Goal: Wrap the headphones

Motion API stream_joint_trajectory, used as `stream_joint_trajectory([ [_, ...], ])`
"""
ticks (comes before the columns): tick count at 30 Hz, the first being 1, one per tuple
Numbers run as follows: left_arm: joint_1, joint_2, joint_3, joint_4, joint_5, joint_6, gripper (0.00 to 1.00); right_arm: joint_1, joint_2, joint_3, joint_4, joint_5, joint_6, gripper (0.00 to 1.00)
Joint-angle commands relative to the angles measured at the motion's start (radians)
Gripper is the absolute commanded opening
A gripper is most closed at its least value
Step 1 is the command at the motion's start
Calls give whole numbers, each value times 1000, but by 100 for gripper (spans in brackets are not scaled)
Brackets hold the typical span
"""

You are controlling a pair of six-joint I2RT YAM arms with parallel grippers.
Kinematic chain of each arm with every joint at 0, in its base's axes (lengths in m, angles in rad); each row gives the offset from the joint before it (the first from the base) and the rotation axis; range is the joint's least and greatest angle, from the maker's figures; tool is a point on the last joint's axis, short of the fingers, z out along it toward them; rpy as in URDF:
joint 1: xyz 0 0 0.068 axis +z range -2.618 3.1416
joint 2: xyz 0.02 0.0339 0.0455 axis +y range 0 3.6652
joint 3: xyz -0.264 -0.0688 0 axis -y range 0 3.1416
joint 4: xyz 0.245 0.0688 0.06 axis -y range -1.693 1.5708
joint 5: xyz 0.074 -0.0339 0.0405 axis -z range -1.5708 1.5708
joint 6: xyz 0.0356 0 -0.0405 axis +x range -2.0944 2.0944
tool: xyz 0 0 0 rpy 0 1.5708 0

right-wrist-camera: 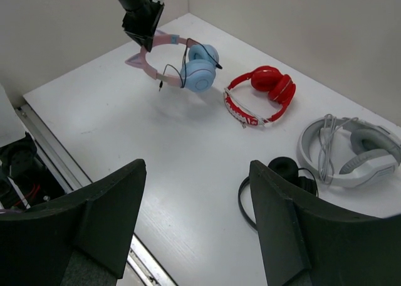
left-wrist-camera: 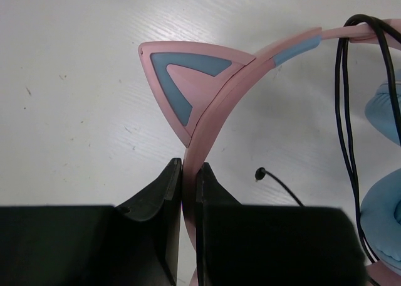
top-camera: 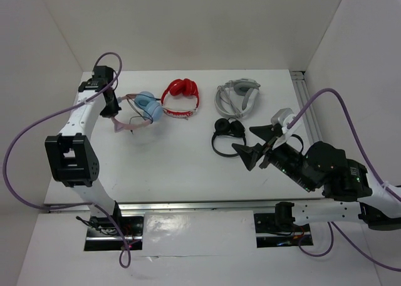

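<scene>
No legible text, brand, number or sign in any of the three views; pale markings along the band of the red headphones (right-wrist-camera: 270, 82) are too small to read.

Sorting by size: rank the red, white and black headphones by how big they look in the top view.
1. White headphones and red headphones: too alike to split.
2. Black headphones: smaller.

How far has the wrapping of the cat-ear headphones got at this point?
Done: the cable hangs over the headband in loops. In hand: the left gripper is shut on the headband. Left: the plug end dangles free, and the right gripper is open, holding nothing.
</scene>
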Motion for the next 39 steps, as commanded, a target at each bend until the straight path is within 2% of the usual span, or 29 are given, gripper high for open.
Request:
stream_joint_trajectory([
  [1, 24, 29, 70, 27, 22, -53, 0, 6, -4, -11, 9, 8, 22, 74],
  [7, 33, -12, -30, 111, -14, -84, 0, 6, -14, -44, 18, 8, 32, 74],
  [10, 73, -22, -61, 139, 5, -106, 0, 6, -24, -54, 49, 8, 32, 74],
  [19, 95, 52, 120, 119, 30, -141, 0, 6, 15, -39, 41, 17, 32, 74],
  [23, 106, 76, 192, 97, -17, -130, 0, 6, 6, -79, 54, 37, 32, 75],
  [29, 96, 101, -86, 290, 16, -95, 0, 6, -5, -97, 74, 8, 41, 75],
  [34, -12, 263, -71, 240, 1, -6, 0, 6, 15, -97, 74, -6, 41, 75],
  [39, -45, 294, -134, 226, 51, -10, 0, 6, 15, -97, 74, -17, 50, 75],
])
